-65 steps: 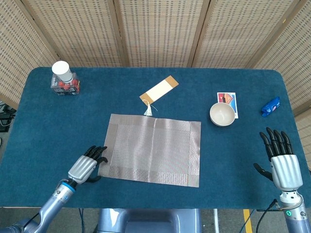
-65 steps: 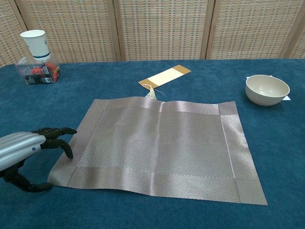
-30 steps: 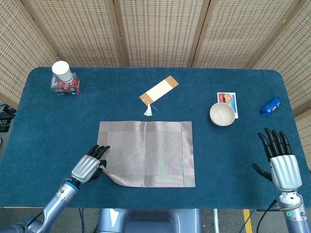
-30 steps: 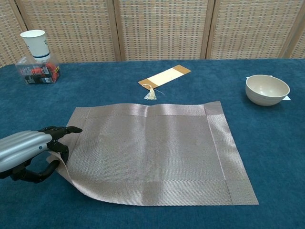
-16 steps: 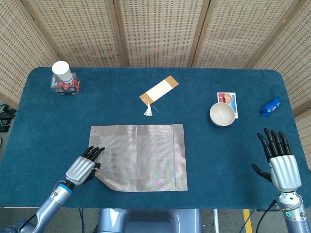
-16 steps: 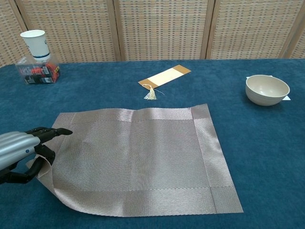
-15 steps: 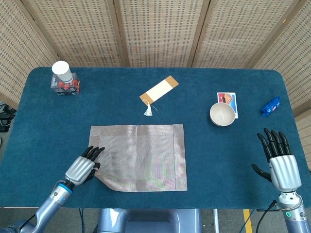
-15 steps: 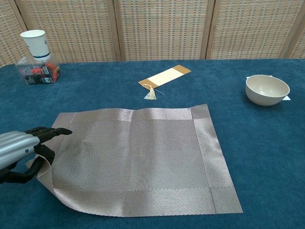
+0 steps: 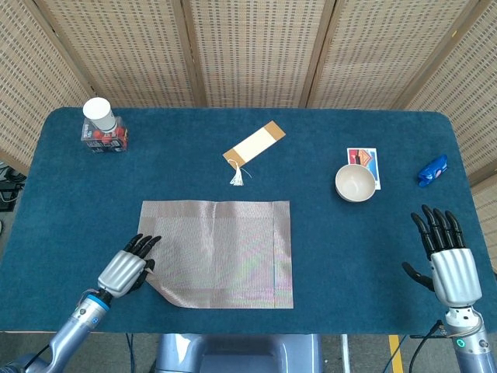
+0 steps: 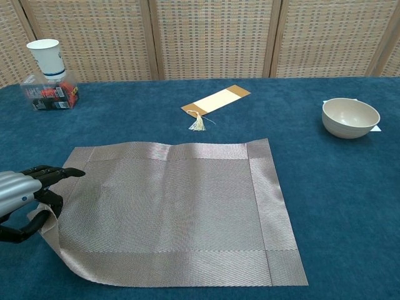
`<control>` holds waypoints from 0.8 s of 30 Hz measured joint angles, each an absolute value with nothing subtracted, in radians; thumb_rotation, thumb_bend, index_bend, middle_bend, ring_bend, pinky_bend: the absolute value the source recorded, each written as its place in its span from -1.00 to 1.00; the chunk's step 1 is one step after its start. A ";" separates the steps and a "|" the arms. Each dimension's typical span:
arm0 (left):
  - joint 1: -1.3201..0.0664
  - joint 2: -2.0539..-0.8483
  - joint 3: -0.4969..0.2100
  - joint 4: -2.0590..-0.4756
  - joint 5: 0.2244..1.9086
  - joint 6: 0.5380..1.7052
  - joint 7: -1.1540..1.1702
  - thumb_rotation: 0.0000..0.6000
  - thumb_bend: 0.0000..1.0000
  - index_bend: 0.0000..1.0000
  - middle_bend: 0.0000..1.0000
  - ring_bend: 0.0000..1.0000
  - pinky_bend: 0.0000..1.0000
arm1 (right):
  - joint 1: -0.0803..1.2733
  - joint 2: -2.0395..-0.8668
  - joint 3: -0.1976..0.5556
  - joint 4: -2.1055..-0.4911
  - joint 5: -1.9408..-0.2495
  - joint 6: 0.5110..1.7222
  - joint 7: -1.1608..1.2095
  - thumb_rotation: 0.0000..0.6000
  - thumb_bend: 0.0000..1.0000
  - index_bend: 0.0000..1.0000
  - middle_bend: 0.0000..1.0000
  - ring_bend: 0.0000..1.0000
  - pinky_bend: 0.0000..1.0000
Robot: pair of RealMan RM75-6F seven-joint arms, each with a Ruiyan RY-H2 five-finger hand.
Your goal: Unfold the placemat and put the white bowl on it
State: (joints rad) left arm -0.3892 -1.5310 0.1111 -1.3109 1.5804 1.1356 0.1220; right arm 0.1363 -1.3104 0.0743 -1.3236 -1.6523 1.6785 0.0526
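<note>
The grey woven placemat (image 9: 221,251) (image 10: 172,207) lies spread flat on the blue table, near the front left. My left hand (image 9: 124,271) (image 10: 22,194) pinches its near-left corner between thumb and fingers, and that corner is lifted and curled. The white bowl (image 9: 355,183) (image 10: 350,117) stands upright and empty at the right, well away from the mat. My right hand (image 9: 449,260) hovers at the front right with fingers spread, holding nothing; the chest view does not show it.
A tasselled bookmark (image 9: 253,145) (image 10: 217,101) lies behind the mat. A paper cup (image 9: 99,114) (image 10: 47,57) sits on a clear box at the back left. A printed card (image 9: 365,164) lies by the bowl, and a blue packet (image 9: 432,171) near the right edge.
My left hand has dragged the placemat left and toward the front edge, holding its corner. The bowl and my right hand have stayed put.
</note>
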 measured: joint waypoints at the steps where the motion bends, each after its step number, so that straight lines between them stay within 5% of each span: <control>1: -0.390 -1.529 0.112 -1.313 1.583 1.136 0.116 1.00 -0.52 -0.88 -1.00 -1.00 -1.00 | 0.136 -1.310 0.075 -1.324 -1.652 1.678 0.054 1.00 -1.00 -0.80 -1.00 -1.00 -1.00; 3: -0.392 -1.523 0.114 -1.317 1.587 1.136 0.100 1.00 -0.83 -1.00 -1.00 -1.00 -1.00 | 0.136 -1.309 0.076 -1.324 -1.651 1.679 0.056 1.00 -1.00 -0.80 -1.00 -1.00 -1.00; 6: -0.395 -1.505 0.118 -1.331 1.596 1.135 0.063 1.00 -1.00 -1.00 -1.00 -1.00 -1.00 | 0.135 -1.308 0.077 -1.325 -1.651 1.679 0.057 1.00 -1.00 -0.80 -1.00 -1.00 -1.00; 24: -0.360 -1.251 0.043 -1.597 1.615 1.366 -0.145 0.99 -1.00 -1.00 -1.00 -1.00 -1.00 | 0.146 -1.309 0.081 -1.318 -1.639 1.639 0.056 1.00 -1.00 -0.80 -1.00 -1.00 -1.00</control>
